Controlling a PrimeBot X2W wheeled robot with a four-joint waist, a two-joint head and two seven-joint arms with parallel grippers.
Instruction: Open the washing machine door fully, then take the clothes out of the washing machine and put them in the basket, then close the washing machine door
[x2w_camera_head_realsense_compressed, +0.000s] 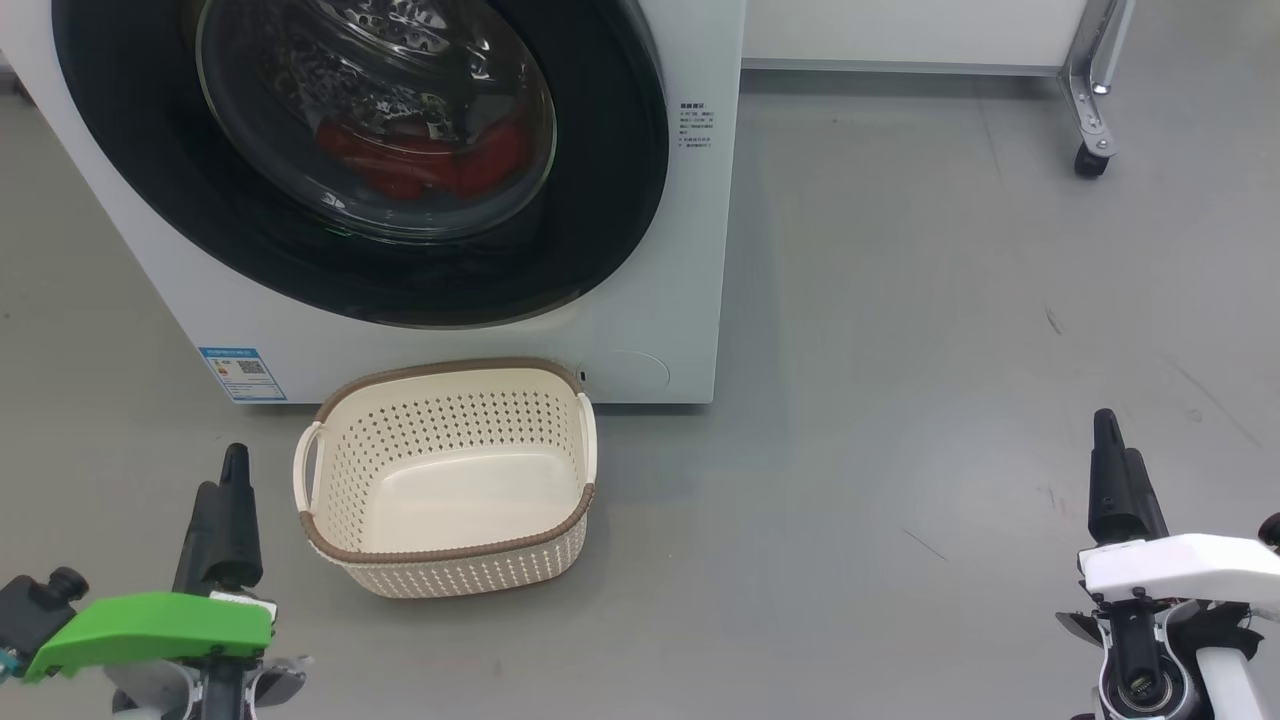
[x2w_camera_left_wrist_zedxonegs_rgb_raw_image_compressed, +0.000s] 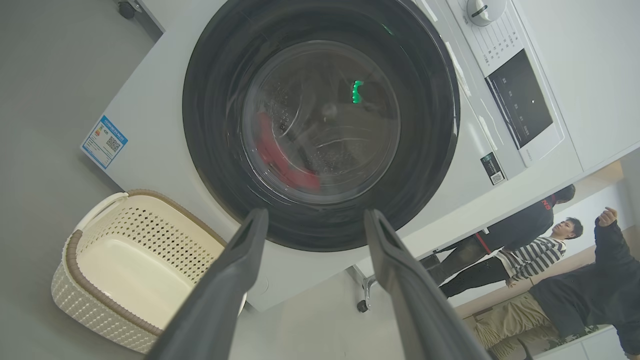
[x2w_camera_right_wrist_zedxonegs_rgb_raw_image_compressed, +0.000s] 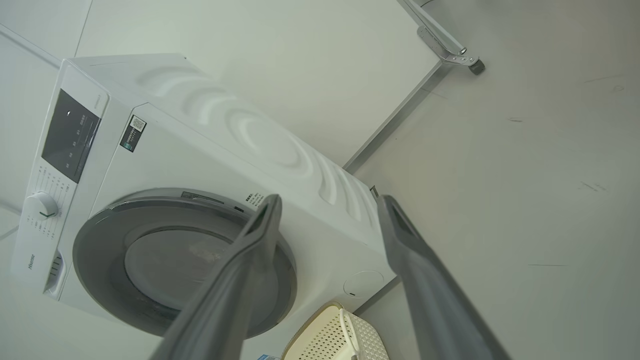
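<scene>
One machine (x2w_camera_head_realsense_compressed: 660, 250), its one door (x2w_camera_head_realsense_compressed: 600, 200) shut over red clothes (x2w_camera_head_realsense_compressed: 420, 160), one empty basket (x2w_camera_head_realsense_compressed: 450, 555) nearer, one unreadable blue label (x2w_camera_head_realsense_compressed: 242, 373), left hand (x2w_camera_left_wrist_zedxonegs_rgb_raw_image_compressed: 316, 214) and right hand (x2w_camera_right_wrist_zedxonegs_rgb_raw_image_compressed: 330, 199) both released.

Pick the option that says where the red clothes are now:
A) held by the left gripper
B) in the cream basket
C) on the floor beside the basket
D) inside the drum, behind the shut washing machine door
D: the red clothes show through the glass of the shut washing machine door, and the cream basket on the floor in front of the machine has nothing in it.
</scene>
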